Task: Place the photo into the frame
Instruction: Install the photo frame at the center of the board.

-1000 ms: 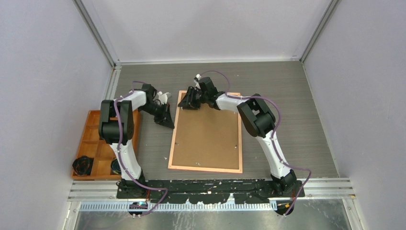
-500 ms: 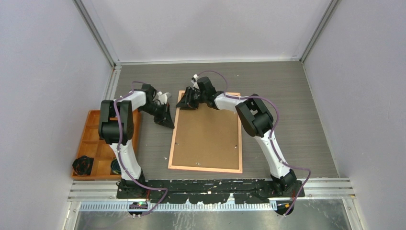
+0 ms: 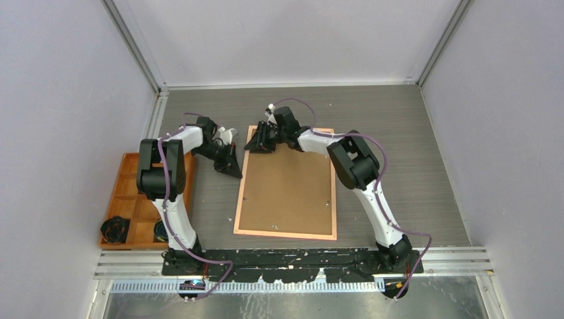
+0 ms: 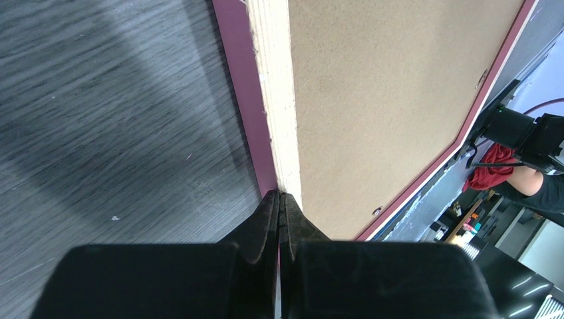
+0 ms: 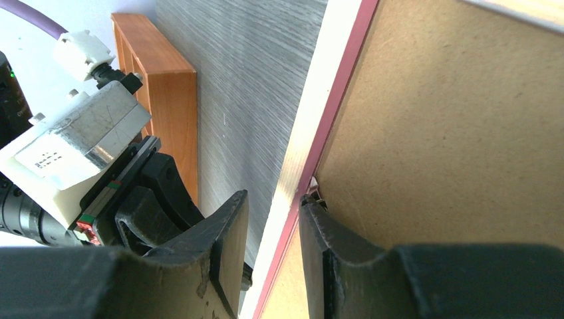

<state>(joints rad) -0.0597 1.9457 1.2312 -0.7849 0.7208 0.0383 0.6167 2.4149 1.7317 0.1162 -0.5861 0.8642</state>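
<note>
Top external view: the frame (image 3: pixel 286 234) lies back-up on the tabletop (image 3: pixel 399 166), with a brown backing board (image 3: pixel 287 186) inside its pink border. The left tool (image 4: pixel 279 198) is pinched fully closed and empty, its tips at the frame's left edge about midway along it. The right tool (image 5: pixel 273 199) stands narrowly parted astride that same border at the far-left corner. One finger is on the backing board's side, the other outside and just clear of the frame. An orange tray (image 3: pixel 126 193) sits well left of the frame.

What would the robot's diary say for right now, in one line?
frame: face down, backing board in it | left gripper: shut, tips at frame's edge | right gripper: open, astride frame's rail near far corner
</note>
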